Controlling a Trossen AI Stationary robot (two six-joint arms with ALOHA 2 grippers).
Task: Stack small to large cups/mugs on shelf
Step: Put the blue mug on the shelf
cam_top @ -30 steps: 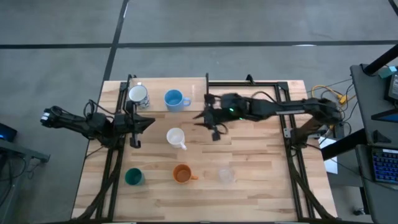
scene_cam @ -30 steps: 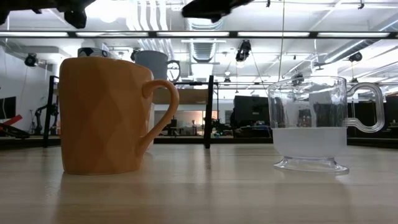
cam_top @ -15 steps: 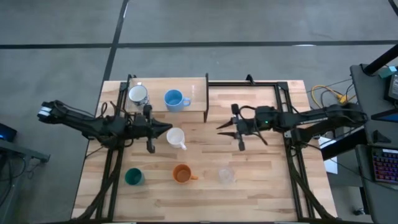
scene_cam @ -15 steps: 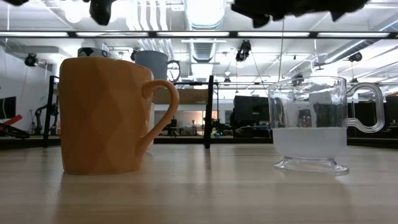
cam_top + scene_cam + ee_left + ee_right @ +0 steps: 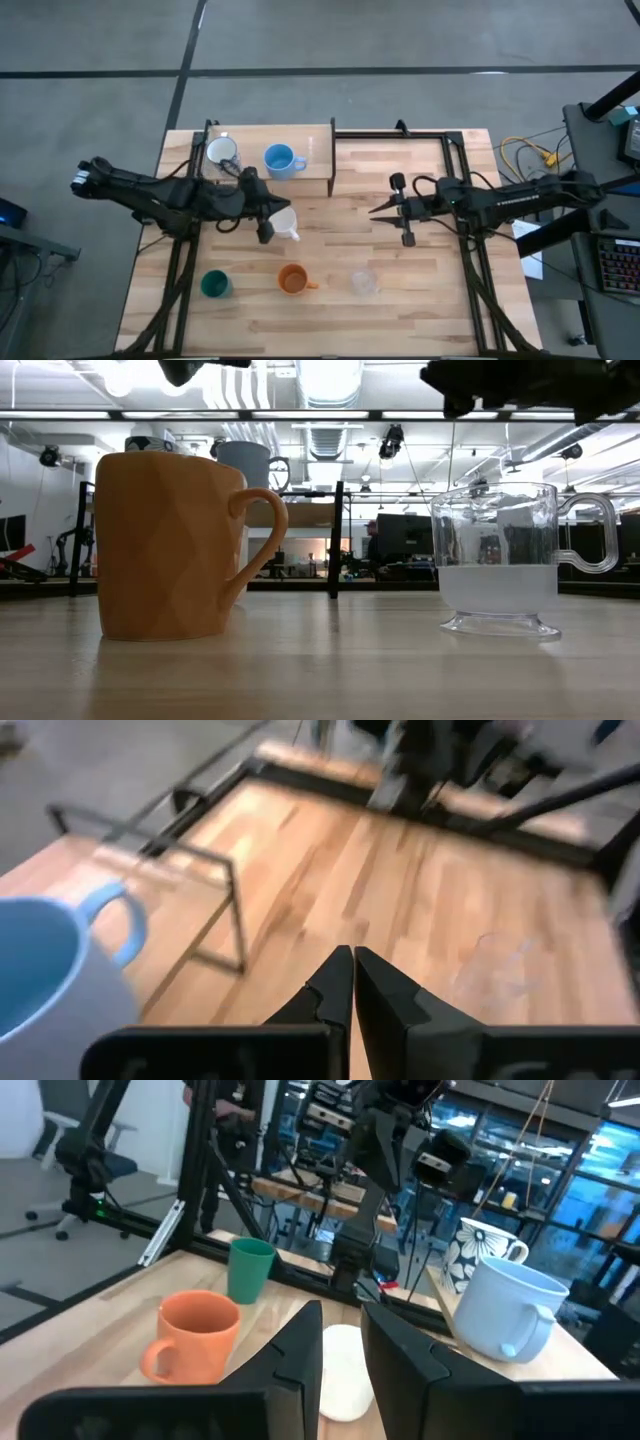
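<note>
The shelf (image 5: 312, 150) stands at the table's far left and carries the light blue cup (image 5: 280, 160) and the white cup (image 5: 221, 152) with a dark flower pattern. The white mug (image 5: 288, 226) stands on the table near the shelf. My left gripper (image 5: 285, 208) is shut and hovers over the mug's left part, high above the table. My right gripper (image 5: 374, 211) is slightly open and empty at mid table, pointing at the white mug (image 5: 345, 1370). The green cup (image 5: 215, 284), orange mug (image 5: 292, 279) and clear cup (image 5: 363, 282) stand in a row near the front.
The shelf's black frame leg (image 5: 235, 915) stands close to my left gripper, with the blue cup (image 5: 45, 975) beside it. Black rails (image 5: 460, 200) run along the table's far and right sides. Bare wood lies between the two grippers.
My left gripper has gone toward the table's right edge, from beside the shelf to over the white mug. My right gripper has drawn back from the shelf's right end toward the table's right edge. The cups have stayed in place.
</note>
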